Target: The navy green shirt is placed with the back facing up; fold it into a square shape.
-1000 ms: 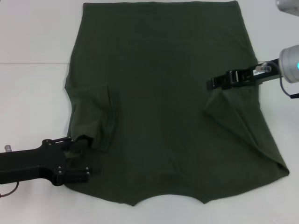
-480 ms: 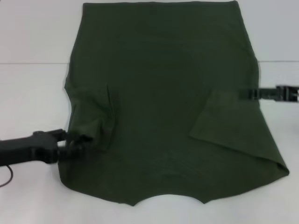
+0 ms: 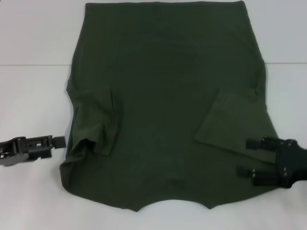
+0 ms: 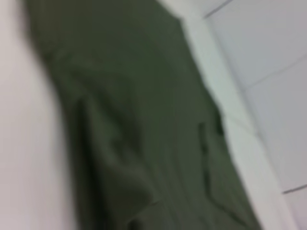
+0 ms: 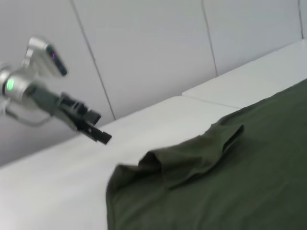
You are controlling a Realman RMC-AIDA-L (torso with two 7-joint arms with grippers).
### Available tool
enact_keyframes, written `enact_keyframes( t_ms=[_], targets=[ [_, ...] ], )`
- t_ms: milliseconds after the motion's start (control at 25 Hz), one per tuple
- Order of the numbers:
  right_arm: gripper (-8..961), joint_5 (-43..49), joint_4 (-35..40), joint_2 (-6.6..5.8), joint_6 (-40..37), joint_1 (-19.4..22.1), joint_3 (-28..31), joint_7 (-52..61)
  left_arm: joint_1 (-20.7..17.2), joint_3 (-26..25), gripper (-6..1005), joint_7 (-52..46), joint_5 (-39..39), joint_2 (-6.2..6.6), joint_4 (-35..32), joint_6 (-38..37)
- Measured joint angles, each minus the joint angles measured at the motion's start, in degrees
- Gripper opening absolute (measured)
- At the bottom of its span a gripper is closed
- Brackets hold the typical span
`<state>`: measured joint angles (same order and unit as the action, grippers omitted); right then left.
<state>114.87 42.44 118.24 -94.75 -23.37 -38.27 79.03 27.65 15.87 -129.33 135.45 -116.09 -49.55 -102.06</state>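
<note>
The navy green shirt [image 3: 163, 96] lies flat on the white table, plain back up, collar notch toward me. Both sleeves are folded inward: the left sleeve flap [image 3: 96, 124] is rumpled, the right sleeve flap [image 3: 230, 124] lies flat. My left gripper [image 3: 58, 142] hovers over the bare table just left of the shirt's edge, apart from the cloth. It also shows far off in the right wrist view [image 5: 103, 138]. My right gripper [image 3: 248, 158] is open and empty over the shirt's near right corner. The left wrist view shows the blurred shirt [image 4: 144, 120], table and wall.
The white table [image 3: 33, 96] has a seam line running across it behind the arms. In the right wrist view a pale panelled wall [image 5: 153, 52] stands behind the table, and the folded left sleeve [image 5: 192, 153] forms a low ridge.
My left gripper has let go of the left sleeve and drawn back to the left, off the shirt. My right gripper has left the right sleeve and moved to the shirt's near right corner.
</note>
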Motion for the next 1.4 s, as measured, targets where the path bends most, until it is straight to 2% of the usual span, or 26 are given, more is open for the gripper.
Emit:
enact_keyframes(
  t_ms=[160,360,520,800,1400],
  targets=[
    [926,1.03,-1.18,1.40,2.68,1.17,-0.21,-7.98,2.11,0.28,878,-4.34,7.69,0.83,-1.44,1.71],
    [937,1.43,-4.49,1.14,4.59,0.97,-0.34,-11.47,5.74,4.64,877,-5.36,13.77,1.45,-2.43,4.20],
    [937,3.52,-4.28,1.26,4.50,0.83,-0.34,-11.76,7.89,10.60,877,-7.85,14.69,1.57,-2.51,5.74],
    [936,4.67,-4.57,1.42,4.55,0.66,-0.42,-12.40,9.05,13.91,876,-9.10,15.97,1.65,-0.90,7.48],
    [933,4.75,-4.42,1.39,3.98,0.72,-1.63,-13.18,10.33,14.82,875,-9.18,16.07,1.08,5.27,13.58]
  ],
)
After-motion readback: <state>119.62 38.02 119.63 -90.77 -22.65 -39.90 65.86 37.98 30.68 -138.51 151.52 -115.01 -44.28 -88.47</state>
